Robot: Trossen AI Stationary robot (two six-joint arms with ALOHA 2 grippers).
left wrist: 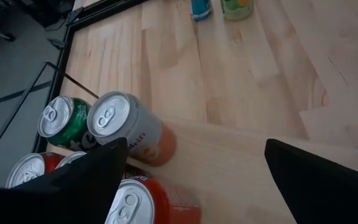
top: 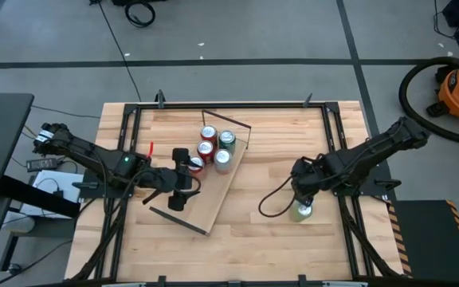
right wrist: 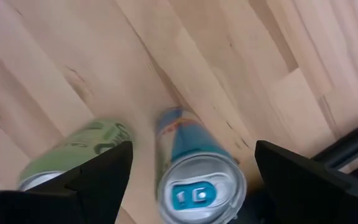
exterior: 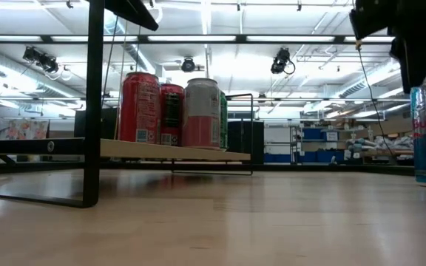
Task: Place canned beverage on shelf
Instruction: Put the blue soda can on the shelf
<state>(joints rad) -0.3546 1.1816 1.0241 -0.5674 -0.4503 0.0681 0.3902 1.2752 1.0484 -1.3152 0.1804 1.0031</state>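
Right pincer [right wrist: 191, 171], wide open, points down over a blue can [right wrist: 197, 177] beside a green can [right wrist: 73, 158], lower right on the worktop [top: 253, 247]. Left pincer [top: 183, 177] hangs open above the shelf [top: 202, 203], mid-frame, next to five cans [top: 213, 147].

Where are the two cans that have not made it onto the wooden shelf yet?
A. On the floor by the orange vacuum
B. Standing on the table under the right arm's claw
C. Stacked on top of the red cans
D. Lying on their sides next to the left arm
B: the slim blue can and the green can stand upright on the table below the open right claw, away from the shelf.
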